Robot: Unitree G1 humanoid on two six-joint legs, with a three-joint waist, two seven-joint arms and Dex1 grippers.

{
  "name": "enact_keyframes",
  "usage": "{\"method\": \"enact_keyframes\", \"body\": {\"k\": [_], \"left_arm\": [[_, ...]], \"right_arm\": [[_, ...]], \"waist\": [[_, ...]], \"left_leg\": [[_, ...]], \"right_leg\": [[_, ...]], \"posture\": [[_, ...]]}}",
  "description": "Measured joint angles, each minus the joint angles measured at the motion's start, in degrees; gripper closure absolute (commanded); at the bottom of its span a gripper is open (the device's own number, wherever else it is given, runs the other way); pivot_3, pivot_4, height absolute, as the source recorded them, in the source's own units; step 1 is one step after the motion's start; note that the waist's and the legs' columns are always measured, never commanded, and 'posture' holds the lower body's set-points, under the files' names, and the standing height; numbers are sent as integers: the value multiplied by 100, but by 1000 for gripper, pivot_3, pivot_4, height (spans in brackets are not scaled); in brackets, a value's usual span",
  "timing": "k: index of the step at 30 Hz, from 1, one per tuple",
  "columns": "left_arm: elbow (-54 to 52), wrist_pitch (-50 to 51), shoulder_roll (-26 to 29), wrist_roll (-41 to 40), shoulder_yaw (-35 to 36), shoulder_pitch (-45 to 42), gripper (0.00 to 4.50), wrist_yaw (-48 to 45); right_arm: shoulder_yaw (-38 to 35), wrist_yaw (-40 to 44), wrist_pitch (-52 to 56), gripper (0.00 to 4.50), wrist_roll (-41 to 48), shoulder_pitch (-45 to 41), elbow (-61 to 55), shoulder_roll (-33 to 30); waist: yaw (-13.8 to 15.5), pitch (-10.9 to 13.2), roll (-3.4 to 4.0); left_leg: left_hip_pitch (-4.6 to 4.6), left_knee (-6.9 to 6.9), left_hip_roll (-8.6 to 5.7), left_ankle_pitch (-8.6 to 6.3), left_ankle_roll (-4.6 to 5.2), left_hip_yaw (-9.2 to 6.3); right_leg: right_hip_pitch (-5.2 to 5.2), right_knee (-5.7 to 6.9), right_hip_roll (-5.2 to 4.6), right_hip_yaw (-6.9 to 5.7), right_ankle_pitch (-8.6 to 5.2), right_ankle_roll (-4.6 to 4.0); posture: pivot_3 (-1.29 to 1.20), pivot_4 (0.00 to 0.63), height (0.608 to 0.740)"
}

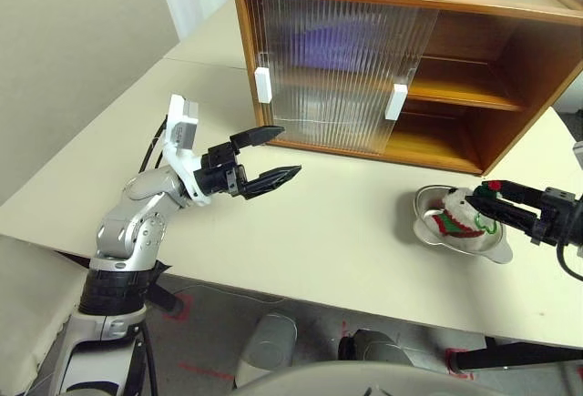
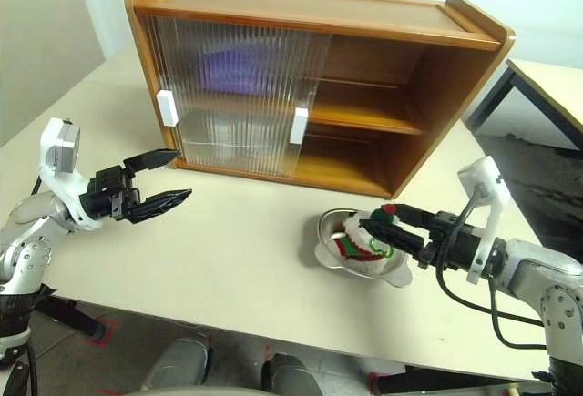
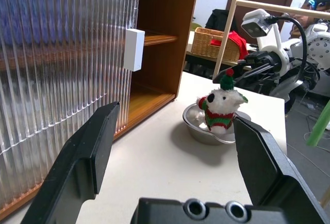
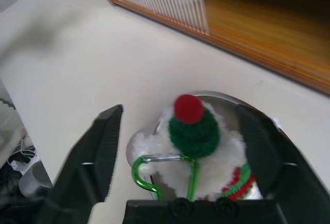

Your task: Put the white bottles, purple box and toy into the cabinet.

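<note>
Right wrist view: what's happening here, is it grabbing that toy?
The right gripper straddles the toy, a plush dog sitting in a metal bowl on the table, its fingers either side, not clamped. The left gripper hovers open before the cabinet, whose right half stands open. Purple shows behind the ribbed doors.
</note>
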Motion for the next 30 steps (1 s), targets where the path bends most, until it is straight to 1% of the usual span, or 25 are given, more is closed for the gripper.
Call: {"method": "enact_keyframes", "body": {"k": [8,16,21,26,28,30], "left_arm": [[42,-3,-1,5,0,-28,0,-3],[52,-16,-14,41,-4,-31,0,-21],[118,-25,-41,106,-6,-37,0,-38],[178,-58,-57,119,-6,-42,0,-54],[186,-63,-61,122,-7,-44,0,-58],[195,-68,-61,125,-8,-46,0,-66]], "right_arm": [[33,-70,5,4450,-2,-17,29,0],[19,-111,88,4480,86,-420,102,-13],[-185,-192,527,4480,586,-726,106,-20],[-498,-360,894,4480,1051,-1172,139,-163],[-538,-444,924,4480,1144,-1374,204,-175],[-605,-602,920,4480,1274,-1768,356,-95]], "waist": [[-9,0,0],[-25,-1,1],[-24,-2,2],[-27,-2,2],[-31,-2,2],[-53,-3,4]], "left_leg": [[1,1,0,0,0,0],[3,6,0,1,1,0],[5,9,-1,1,1,0],[5,10,-2,0,1,0],[5,10,-2,1,1,0],[6,11,-2,2,3,0]], "right_leg": [[0,0,0,1,-1,1],[0,0,0,0,3,6],[-1,0,0,0,3,6],[-1,0,0,0,3,6],[-1,0,0,0,3,6],[-2,1,0,1,6,10]], "posture": [[219,29,740],[215,27,740],[213,27,740],[211,27,740],[210,28,740],[215,28,740]]}}
